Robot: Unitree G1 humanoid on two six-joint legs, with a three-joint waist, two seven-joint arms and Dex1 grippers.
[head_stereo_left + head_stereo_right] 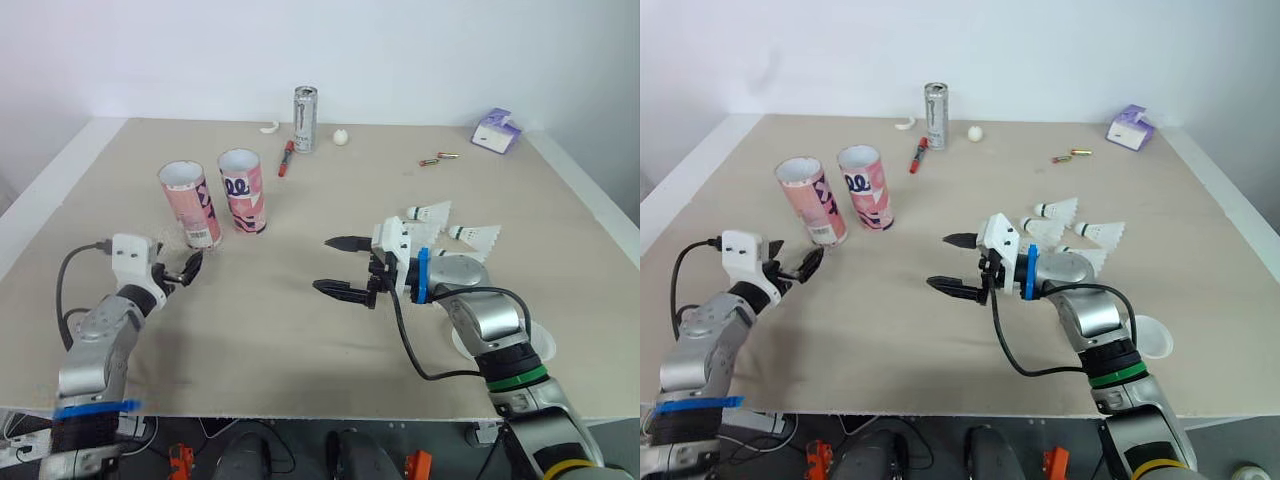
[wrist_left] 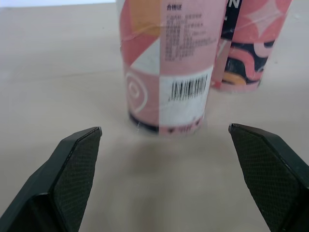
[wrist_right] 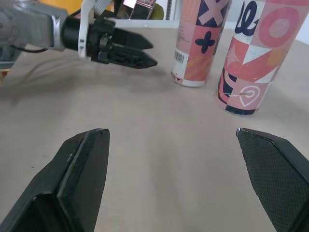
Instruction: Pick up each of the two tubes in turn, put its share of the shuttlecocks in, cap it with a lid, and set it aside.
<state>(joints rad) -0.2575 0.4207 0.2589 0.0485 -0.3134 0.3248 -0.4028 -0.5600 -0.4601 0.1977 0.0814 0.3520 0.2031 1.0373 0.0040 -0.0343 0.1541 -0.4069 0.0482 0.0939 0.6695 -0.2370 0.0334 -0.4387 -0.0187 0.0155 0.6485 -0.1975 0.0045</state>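
We saw two pink tubes standing upright on the left half of the desk [image 1: 300, 340], just beside each other and both open at the top. The left tube [image 1: 188, 204] stood a little nearer to the front edge than the right tube [image 1: 243, 190].

The left pincer [image 1: 188, 268] hovered low over the desk, just in front of the left tube. Its two fingers were spread wide apart and held nothing. In the left wrist view, the barcode side of this tube stood between the finger lines but beyond the tips, so nothing touched it.

The right pincer [image 1: 325, 264] was near the middle of the desk, well apart from the tubes and pointing toward them. Its fingers were also wide apart and empty.

Several white shuttlecocks lay on the desk on the right side, behind the right wrist. One shuttlecock [image 1: 432, 212] was farther back, another shuttlecock [image 1: 475, 235] was to its right, and more lay partly hidden by the arm. A white lid [image 1: 1150, 335] lay near the front edge, beside the right forearm.

At the far side we noticed a metal can [image 1: 305, 118], a red pen [image 1: 286, 158], a small white ball [image 1: 341, 137], two small batteries [image 1: 438, 158] and a purple packet [image 1: 497, 130].
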